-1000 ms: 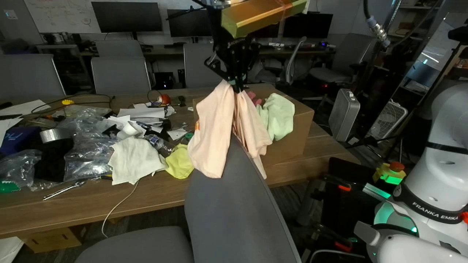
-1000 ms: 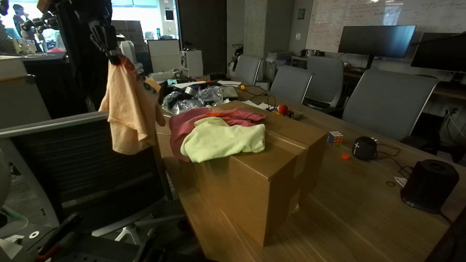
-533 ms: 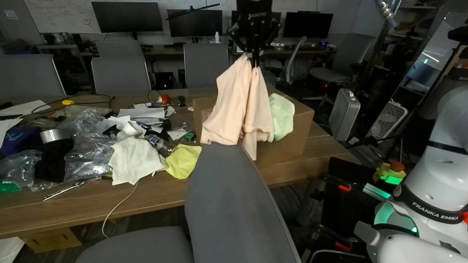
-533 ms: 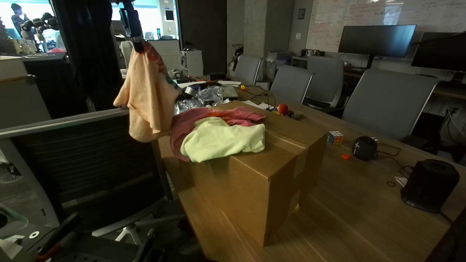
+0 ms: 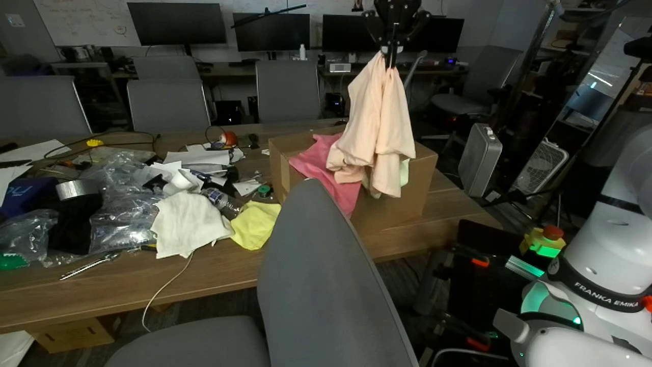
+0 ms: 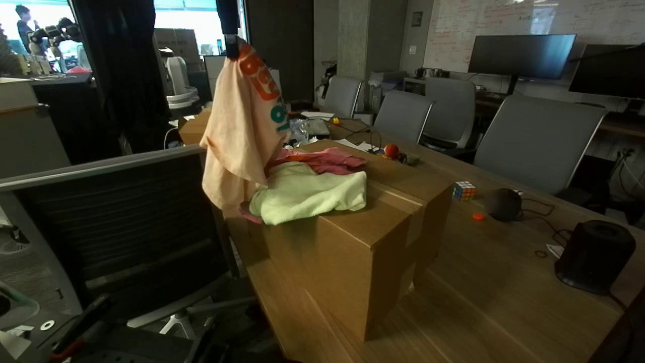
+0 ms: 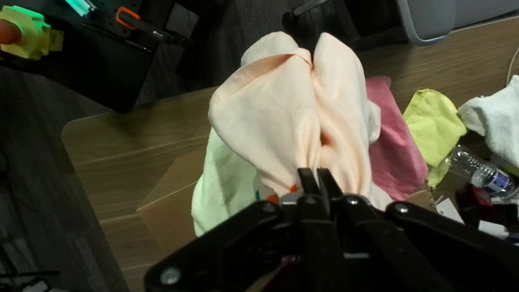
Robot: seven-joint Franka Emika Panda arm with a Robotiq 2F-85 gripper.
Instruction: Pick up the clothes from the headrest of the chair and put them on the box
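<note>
The peach cloth has left the chair for the box
An exterior view shows it hanging near the green cloth; in the wrist view, the end effector pinches it, so placing likely comes next.

We read FRANKA EMIKA in white capitals on the black band round the white robot arm, in an exterior view. On the peach cloth, also in an exterior view, we saw orange and green characters, but folds bent them and we could not say which they were. We found the red handwriting on the whiteboard, the pale letters on the blue package and the print on the bottle label too faint or small to read.
</note>
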